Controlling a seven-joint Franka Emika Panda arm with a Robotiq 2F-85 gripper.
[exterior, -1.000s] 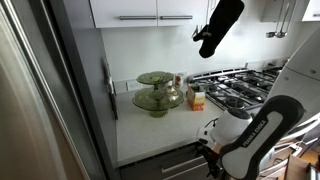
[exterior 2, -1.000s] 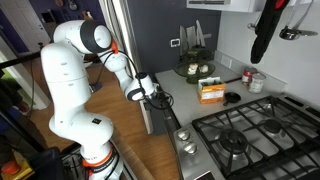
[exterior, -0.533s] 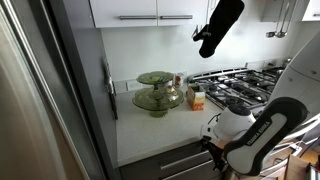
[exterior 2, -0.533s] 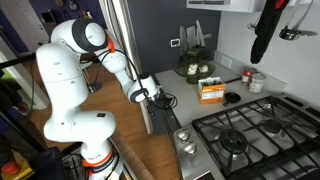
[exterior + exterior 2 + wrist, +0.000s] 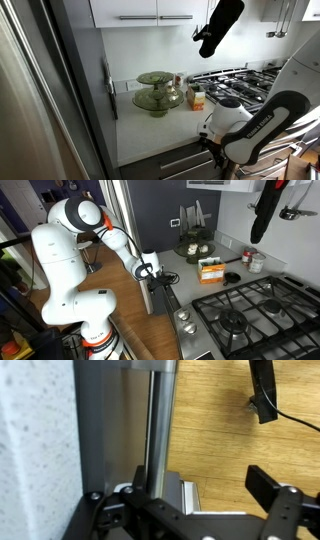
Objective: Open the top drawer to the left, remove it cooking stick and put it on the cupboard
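The gripper (image 5: 197, 478) is held at the top drawer (image 5: 112, 430) with its jaws apart. The silver bar handle (image 5: 161, 420) lies between them and is not yet clamped. The opening step is judged to be in hand: the jaws must be closed on the handle and the drawer drawn straight out. The cooking stick is not seen and is presumed to be inside the drawer, which appears shut. Farther off, bare room is offered on the cupboard's counter (image 5: 150, 135) before the green dishes (image 5: 157, 100). Since half a second ago the arm has been shifted slightly on the level; the drawer front is unchanged.
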